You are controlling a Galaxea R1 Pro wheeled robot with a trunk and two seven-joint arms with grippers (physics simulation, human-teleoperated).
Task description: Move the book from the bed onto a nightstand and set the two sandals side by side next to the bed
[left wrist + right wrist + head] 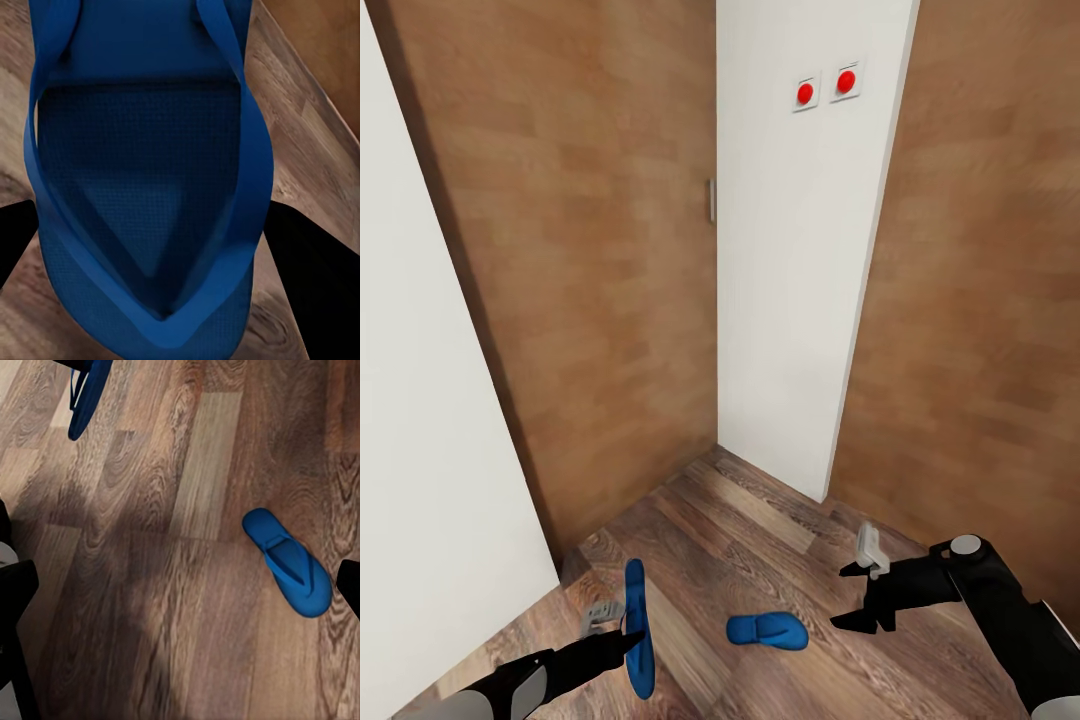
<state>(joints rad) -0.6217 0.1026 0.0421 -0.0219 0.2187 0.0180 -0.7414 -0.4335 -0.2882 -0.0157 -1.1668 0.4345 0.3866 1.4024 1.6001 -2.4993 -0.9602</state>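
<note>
My left gripper [622,632] is shut on a bright blue sandal [638,628] and holds it on edge well above the wood-plank floor. In the left wrist view this sandal [150,187] spans the gap between the dark fingers [315,277]. The second blue sandal [767,631] lies flat on the floor between my arms, also seen as the sandal [289,562] in the right wrist view. My right gripper [865,596] hangs open above the floor to that sandal's right, holding nothing. The book, bed and nightstands are out of view.
A white wall corner [790,300] juts out ahead with two red buttons [825,88]. Wood panels stand on both sides of it, the left one with a small handle [711,200]. Another white wall [420,450] closes in at my left.
</note>
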